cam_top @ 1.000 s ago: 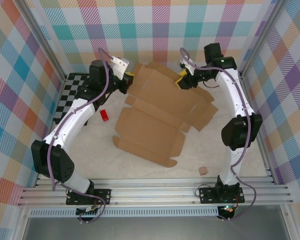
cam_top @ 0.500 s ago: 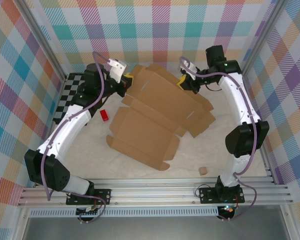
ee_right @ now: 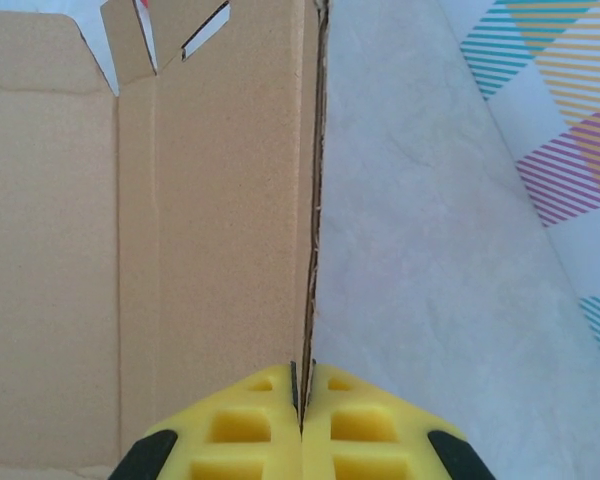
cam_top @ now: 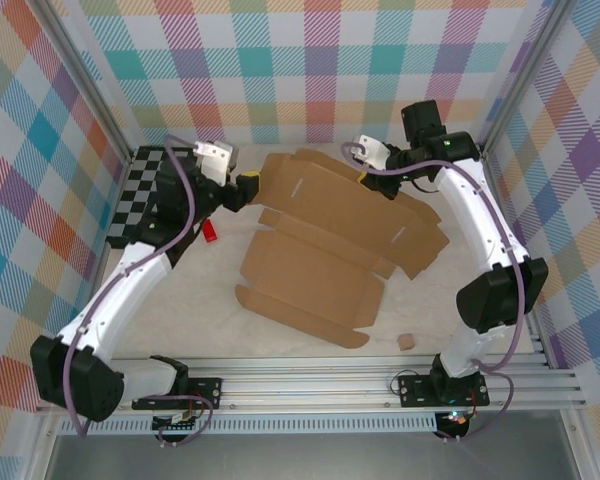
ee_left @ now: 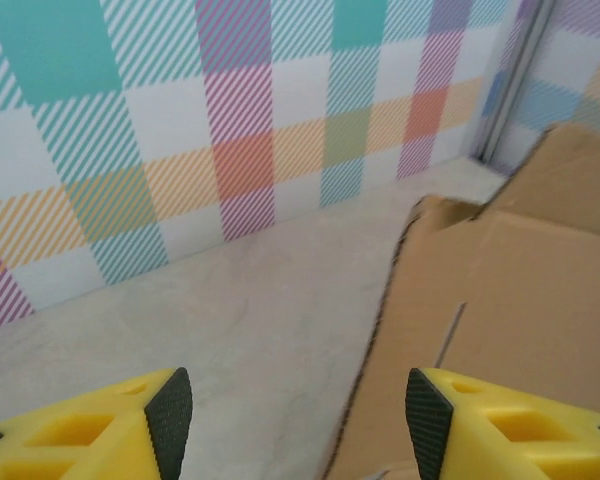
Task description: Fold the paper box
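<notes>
Brown cardboard: the paper box (cam_top: pixel 325 245) lies unfolded, a flat die-cut sheet with flaps and slots. It sits mid-worktop (cam_top: pixel 180 300), reaching toward the far wall.

Right gripper (cam_top: pixel 368 180): at the sheet's far edge, right of centre. In the right wrist view its jaws (ee_right: pixel 300 400) are pressed together, and the sheet's cut edge runs straight into the seam between them, so they pinch that edge. In that view the cardboard (ee_right: pixel 130 220) spreads left of the edge and bare worktop (ee_right: pixel 410 250) lies to the right. Crease lines run parallel to the pinched edge, and flap cut-outs sit at the top of the view.

Left gripper (cam_top: pixel 248 183): just beside the sheet's far-left corner. In the left wrist view its jaws (ee_left: pixel 295 410) are spread. The cardboard (ee_left: pixel 510 290) edge rises through the gap. The yellow fingertip (ee_left: pixel 510 425) on the right of that view is over cardboard, the other over bare worktop. Cannot tell whether either touches the sheet. One narrow slot shows in the panel just above the right fingertip.

Surroundings:
- A small red object (cam_top: pixel 210 232) lies on the worktop left of the sheet, apart from it.
- A tiny brown scrap (cam_top: pixel 407 341) lies near the sheet's near-right corner, apart from it.
- A black-and-grey chessboard (cam_top: pixel 140 185) sits at far left, partly under the left arm.
- Plaid walls (cam_top: pixel 300 60) enclose the cell.
</notes>
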`<state>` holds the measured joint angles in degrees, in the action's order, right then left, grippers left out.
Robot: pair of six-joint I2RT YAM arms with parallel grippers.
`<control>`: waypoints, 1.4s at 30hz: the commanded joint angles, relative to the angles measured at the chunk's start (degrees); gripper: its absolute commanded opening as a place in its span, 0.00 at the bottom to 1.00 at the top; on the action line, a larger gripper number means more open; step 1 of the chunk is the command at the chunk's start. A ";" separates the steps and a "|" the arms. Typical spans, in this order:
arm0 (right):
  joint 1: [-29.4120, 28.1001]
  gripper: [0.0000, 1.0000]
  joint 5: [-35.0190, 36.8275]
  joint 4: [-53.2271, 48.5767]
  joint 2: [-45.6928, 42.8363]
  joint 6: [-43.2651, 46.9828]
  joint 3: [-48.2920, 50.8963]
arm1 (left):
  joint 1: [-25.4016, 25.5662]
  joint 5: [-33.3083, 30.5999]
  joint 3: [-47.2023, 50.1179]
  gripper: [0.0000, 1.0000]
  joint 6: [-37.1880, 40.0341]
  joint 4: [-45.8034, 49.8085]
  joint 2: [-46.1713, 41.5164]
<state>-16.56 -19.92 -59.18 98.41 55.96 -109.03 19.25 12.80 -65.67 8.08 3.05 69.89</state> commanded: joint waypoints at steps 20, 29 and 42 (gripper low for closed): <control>-11.12 0.00 28.44 20.63 -10.72 -3.76 14.57 | 7.12 -3.07 -30.94 0.45 -36.70 19.84 21.42; -12.45 0.00 29.81 22.08 -10.34 -3.93 16.57 | 8.26 -0.42 -38.97 0.57 -41.71 25.92 27.56; -14.29 0.00 33.39 26.97 -10.49 -5.76 19.14 | 11.78 1.52 -40.85 0.53 -43.30 33.06 31.49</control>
<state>-30.00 12.27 -36.32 89.41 51.77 -90.85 29.65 13.02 -107.26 -33.85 34.85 100.82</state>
